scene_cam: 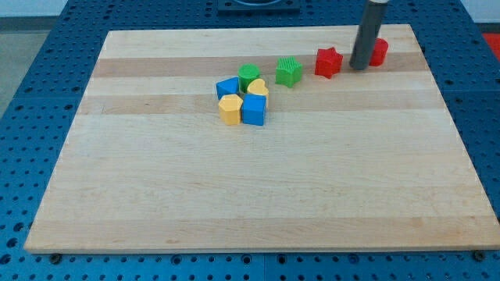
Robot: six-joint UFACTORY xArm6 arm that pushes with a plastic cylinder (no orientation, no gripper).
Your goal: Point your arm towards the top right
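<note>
My tip [360, 67] rests on the wooden board [258, 195] near the view's top right. It stands between a red star block [329, 62] on its left and a red block [378, 52] just behind it on the right, partly hidden by the rod. A green star-like block [288, 71] lies further left. A cluster sits left of centre: a green round block [249, 76], a blue block [227, 87], a yellow heart block [258, 89], a yellow block [230, 110] and a blue cube [254, 110].
The board lies on a blue perforated table [47, 70] that shows on all sides. The board's top edge is close behind the red blocks.
</note>
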